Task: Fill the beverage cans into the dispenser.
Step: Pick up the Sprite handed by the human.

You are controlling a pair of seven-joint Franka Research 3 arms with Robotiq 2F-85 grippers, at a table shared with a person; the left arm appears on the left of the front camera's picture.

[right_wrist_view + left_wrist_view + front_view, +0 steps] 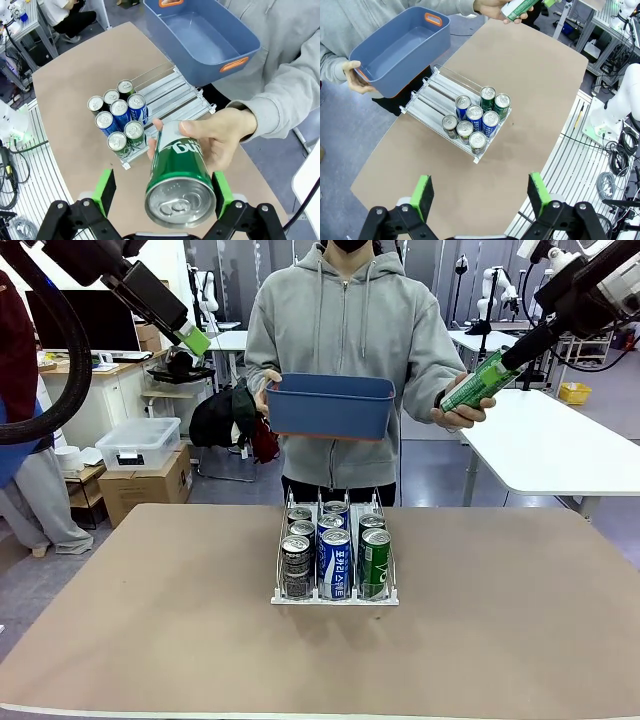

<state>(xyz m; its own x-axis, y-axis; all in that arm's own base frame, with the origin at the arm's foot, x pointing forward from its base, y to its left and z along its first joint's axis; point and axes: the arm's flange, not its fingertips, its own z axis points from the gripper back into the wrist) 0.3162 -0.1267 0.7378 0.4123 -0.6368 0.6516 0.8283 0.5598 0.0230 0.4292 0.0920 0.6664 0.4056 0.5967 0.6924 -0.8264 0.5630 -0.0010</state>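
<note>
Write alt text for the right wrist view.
A person's hand holds a green can between the open right gripper's green pads. Beyond, a rack with eight cans sits on the table; the person holds an empty blue bin.

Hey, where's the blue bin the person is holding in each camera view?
Front view: blue bin at upper centre, held at the person's chest, behind the dispenser.
Left wrist view: upper left, beyond the dispenser's empty end.
Right wrist view: top right, above the rack.
Shared landmark: the dispenser partly filled with cans.
</note>
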